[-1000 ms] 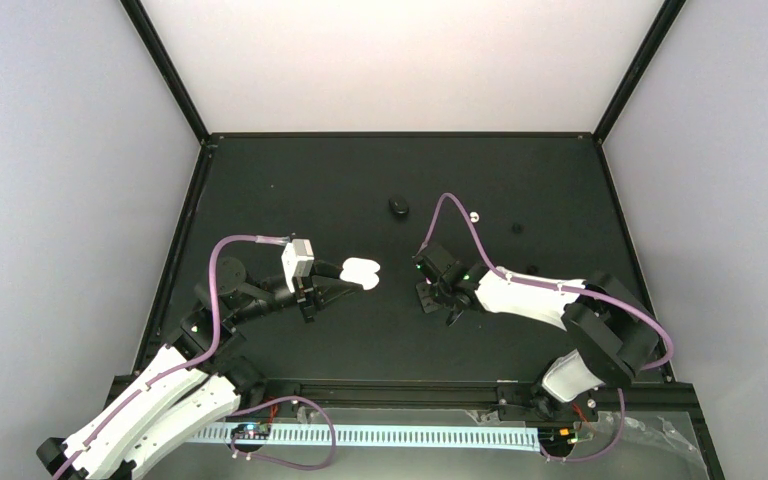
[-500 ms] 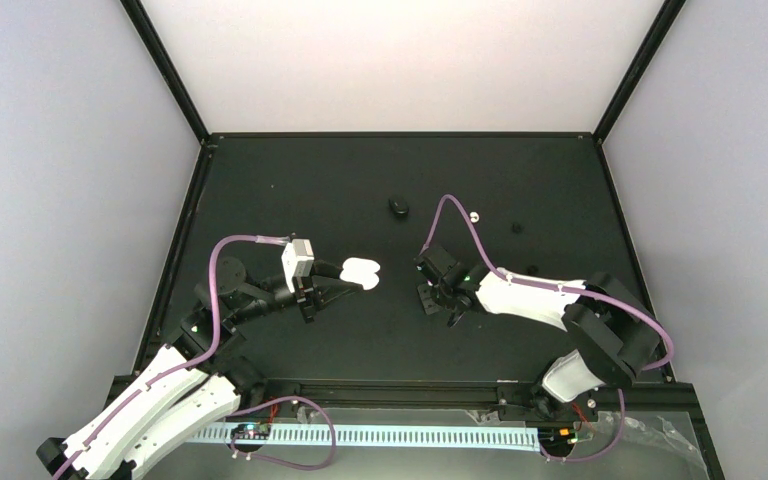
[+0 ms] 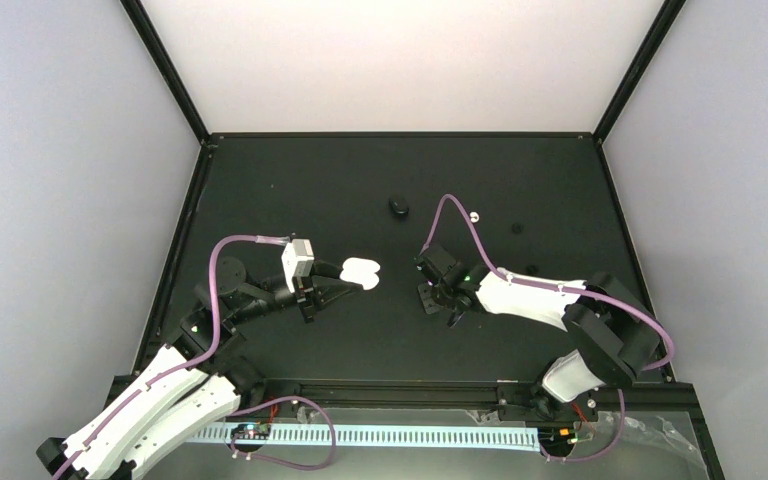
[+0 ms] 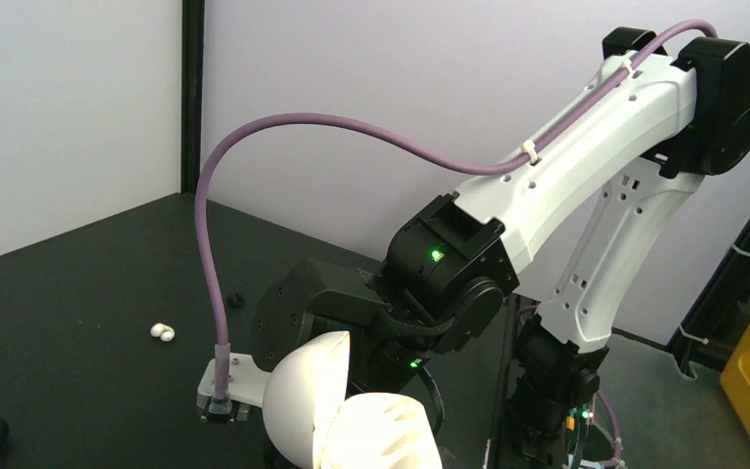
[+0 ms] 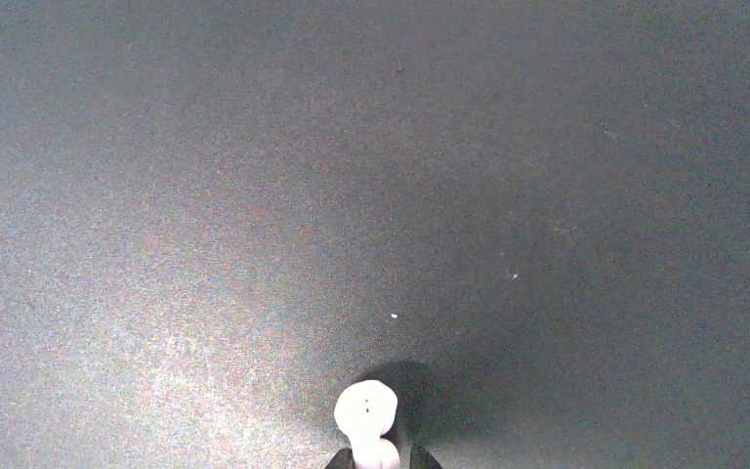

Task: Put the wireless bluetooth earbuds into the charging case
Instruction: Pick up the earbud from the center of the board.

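The left hand [image 3: 348,276] is closed on the white charging case [image 3: 362,270], which sits left of the middle of the dark surface [image 3: 360,345] with its lid swung open. A little to the right of the case, the right hand [image 3: 438,303] is nearly closed and pinches one white earbud [image 5: 365,410] by its stem, the rounded head sticking out past the fingertips. A second earbud [image 3: 473,215] lies on the surface farther back, well apart from both hands. A black oval case [image 3: 398,207] lies to its left.
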Available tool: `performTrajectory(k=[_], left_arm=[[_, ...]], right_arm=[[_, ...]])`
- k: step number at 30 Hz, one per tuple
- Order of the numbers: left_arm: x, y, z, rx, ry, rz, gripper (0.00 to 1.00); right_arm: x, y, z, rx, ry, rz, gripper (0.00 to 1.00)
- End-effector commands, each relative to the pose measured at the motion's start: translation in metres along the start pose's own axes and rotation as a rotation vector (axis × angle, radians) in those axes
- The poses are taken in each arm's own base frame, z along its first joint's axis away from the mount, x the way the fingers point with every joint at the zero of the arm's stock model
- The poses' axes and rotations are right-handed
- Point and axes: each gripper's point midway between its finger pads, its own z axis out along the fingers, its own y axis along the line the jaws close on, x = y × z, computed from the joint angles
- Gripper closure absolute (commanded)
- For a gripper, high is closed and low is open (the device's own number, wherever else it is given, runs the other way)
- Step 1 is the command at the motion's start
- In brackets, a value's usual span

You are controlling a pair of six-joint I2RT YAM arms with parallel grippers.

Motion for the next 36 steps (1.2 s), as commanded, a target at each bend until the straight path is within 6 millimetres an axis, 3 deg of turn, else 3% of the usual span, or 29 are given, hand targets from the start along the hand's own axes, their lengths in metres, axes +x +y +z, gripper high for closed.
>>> performTrajectory(k=[1,12,18,21,25,29,32,36], left_arm=[[-0.008,-0.005,-0.002,0.017,-0.016,-0.002,0.98],[-0.007,-0.005,-0.002,0.017,-0.014,-0.002,0.98],[-0.008,-0.005,-0.002,0.015,-0.016,0.0,0.98],[-0.008,-0.005,-0.002,0.015,-0.016,0.003,0.98],[-0.008,-0.006,-0.002,0.023,-0.014,0.008,0.98],[-0.011,-0.015,-0.004,0.06,-0.021,0.031,0.99],[-0.013,-0.026,-0.008,0.113,-0.032,0.053,0.98],[-0.014,-0.036,-0.011,0.168,-0.05,0.075,0.98]], right_arm=[[-0.014,0.003,-0.008,-0.002,-0.055,0.009,0.87],[-0.018,0.004,-0.012,-0.012,-0.072,0.015,0.99],[-0.03,0.007,-0.041,-0.049,-0.135,0.006,0.99],[-0.042,0.022,-0.077,-0.154,-0.205,-0.033,0.99],[-0.048,0.063,-0.149,-0.442,-0.301,-0.178,0.99],[-0.036,0.091,-0.231,-0.7,-0.391,-0.34,0.99],[-0.026,0.093,-0.272,-0.767,-0.447,-0.429,0.99],[-0.022,0.083,-0.296,-0.707,-0.475,-0.51,0.99]])
